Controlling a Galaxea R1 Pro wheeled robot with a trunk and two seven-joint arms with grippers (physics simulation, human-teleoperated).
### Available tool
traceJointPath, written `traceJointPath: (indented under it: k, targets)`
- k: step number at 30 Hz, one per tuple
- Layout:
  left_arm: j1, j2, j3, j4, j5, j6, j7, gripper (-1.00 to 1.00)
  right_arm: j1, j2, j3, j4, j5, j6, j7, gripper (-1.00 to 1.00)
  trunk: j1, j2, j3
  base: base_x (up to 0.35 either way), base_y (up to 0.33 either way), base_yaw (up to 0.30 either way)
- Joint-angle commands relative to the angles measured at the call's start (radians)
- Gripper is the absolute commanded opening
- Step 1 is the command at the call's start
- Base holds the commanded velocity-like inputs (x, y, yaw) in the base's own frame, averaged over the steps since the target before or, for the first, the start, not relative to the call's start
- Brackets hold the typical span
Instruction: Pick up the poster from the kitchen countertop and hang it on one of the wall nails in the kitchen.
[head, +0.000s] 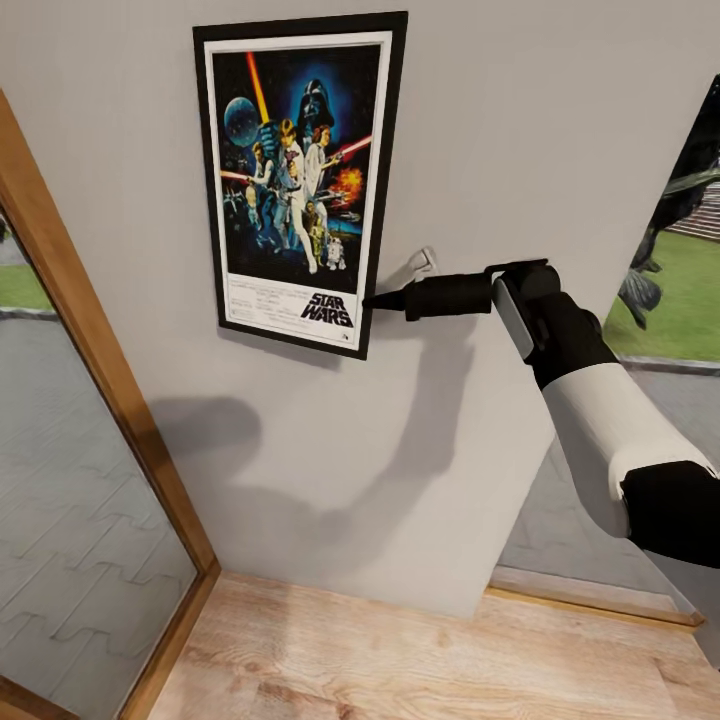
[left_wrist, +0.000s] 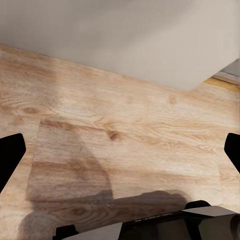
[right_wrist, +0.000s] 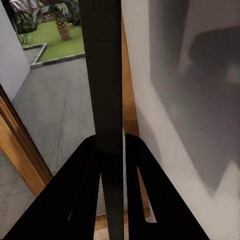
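Our right gripper (head: 375, 299) is clamped on the poster (head: 298, 180), pinching its right edge low down near the bottom corner; in the right wrist view both fingers (right_wrist: 87, 190) sit tight on either side of the black frame edge (right_wrist: 105, 100). The left gripper (left_wrist: 120, 150) hangs over the wood floor (left_wrist: 125, 135) with its tips spread wide apart and nothing between them. Outward from the clamp: the poster stands upright and a little off the grey wall (head: 520, 150), slightly tilted, well above the floor. Just right of the frame, above our forearm (head: 610, 430), a small wall nail (head: 428, 258) sticks out, apart from the poster. We cannot tell whether the top of the frame is already caught on another nail; none is visible behind it. To do this step well, we judge: bring the frame flush to the wall, level it, ease it down until it seats, then open slowly and watch for slip. Wooden window frame (head: 90, 350) at left, garden beyond.
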Motion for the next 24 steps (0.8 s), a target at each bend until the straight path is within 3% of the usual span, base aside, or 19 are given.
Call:
traceJointPath:
  k: [1,9,10,11,12,13,14,21,22,24]
  targets:
    - [0.000,0.000,0.001,-0.001,0.000,-0.003,-0.004,1.00,-0.001,-0.001,0.003,0.000,-0.009,0.008,-0.002,-1.00,0.001,-0.002,-0.002,0.000,0.000,0.000]
    - [0.000,0.002,0.002,0.001,0.000,-0.003,-0.004,1.00,0.002,0.000,0.018,0.027,-0.011,0.007,-0.006,-1.00,0.001,-0.002,-0.002,0.000,0.000,0.000]
    - [0.000,0.002,0.002,0.001,0.000,-0.003,-0.004,1.00,0.002,-0.030,0.203,-0.076,-0.127,-0.061,0.095,-1.00,0.001,-0.002,-0.002,0.000,0.000,0.000]
    - [0.000,0.002,0.002,0.001,0.000,-0.003,-0.004,1.00,-0.001,-0.049,0.204,-0.085,-0.101,-0.092,0.111,-1.00,0.001,-0.002,-0.002,0.000,0.000,0.000]
    - [0.000,0.002,0.002,0.001,0.000,-0.003,-0.004,1.00,0.002,-0.094,0.205,-0.082,-0.117,-0.105,0.114,-1.00,0.001,-0.002,-0.002,0.000,0.000,0.000]
    - [0.000,0.002,0.002,0.002,0.000,-0.003,-0.004,1.00,0.002,-0.089,0.205,-0.079,-0.112,-0.111,0.115,-1.00,0.001,-0.002,-0.002,0.000,0.000,0.000]
    - [0.000,0.002,0.002,0.002,0.000,-0.003,-0.004,1.00,0.002,0.000,0.019,0.035,-0.011,0.008,-0.008,-1.00,0.001,-0.002,-0.002,0.000,0.000,0.000]
    - [0.000,0.002,0.002,0.002,0.000,-0.003,-0.004,1.00,0.003,0.000,0.019,0.036,-0.011,0.007,-0.009,-1.00,0.001,-0.002,-0.002,0.000,0.000,0.000]
    - [0.000,0.002,0.002,0.002,0.000,-0.003,-0.004,1.00,0.003,0.000,0.017,0.037,-0.011,0.007,-0.009,1.00,0.001,-0.002,-0.002,0.000,0.000,0.000]
    - [0.000,0.002,0.002,0.003,0.000,-0.003,-0.004,1.00,0.003,0.000,0.003,0.038,-0.011,0.007,-0.010,1.00,0.001,-0.002,-0.002,0.000,0.000,0.000]
